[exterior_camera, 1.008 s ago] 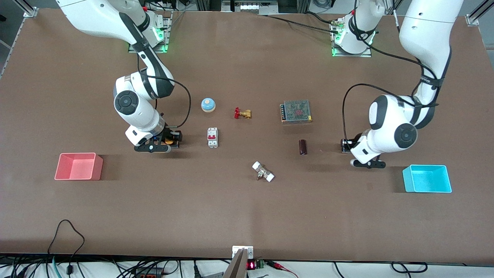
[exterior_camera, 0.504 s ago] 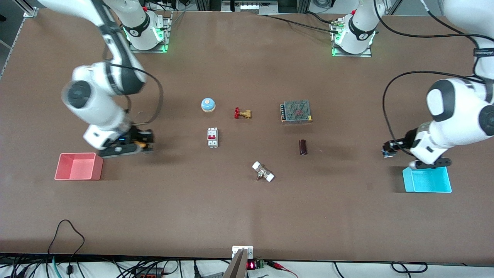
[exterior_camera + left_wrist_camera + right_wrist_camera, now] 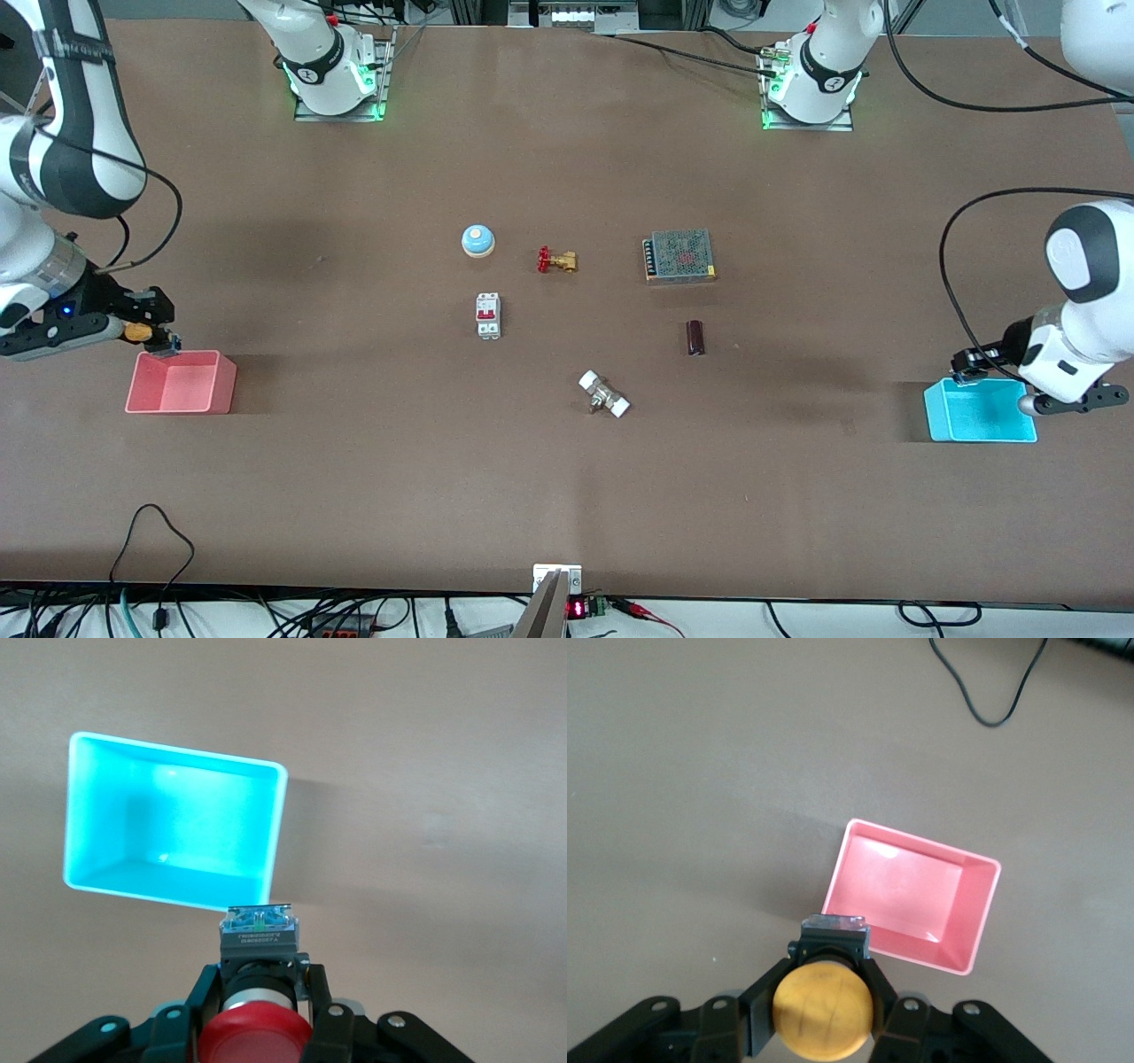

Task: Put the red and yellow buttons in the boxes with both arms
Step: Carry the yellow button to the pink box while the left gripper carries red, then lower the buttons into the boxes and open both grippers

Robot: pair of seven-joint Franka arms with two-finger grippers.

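Front view cuts off much of both arms at the frame's sides, and the red button is hidden there inside the left gripper (image 3: 967, 366), which hangs over the rim of the blue box (image 3: 981, 411) at the left arm's end of the table. Only the left wrist view shows that button (image 3: 255, 1041): its red cap sits between the narrowed jaws, clamped on its neck, its small body pointing at the blue box (image 3: 173, 835) below. The right gripper (image 3: 158, 330) hangs at the edge of the pink box (image 3: 182, 382) at the right arm's end, and the yellow button (image 3: 135, 331) shows in the front view only as an orange spot. The right wrist view makes it plain: the yellow button (image 3: 823, 1011) is pinched in the jaws just short of the pink box (image 3: 913, 895), which is open and bare inside. Both boxes stand near the table's ends with open tabletop around them, well apart from the small parts in the middle of the table (image 3: 567, 496).
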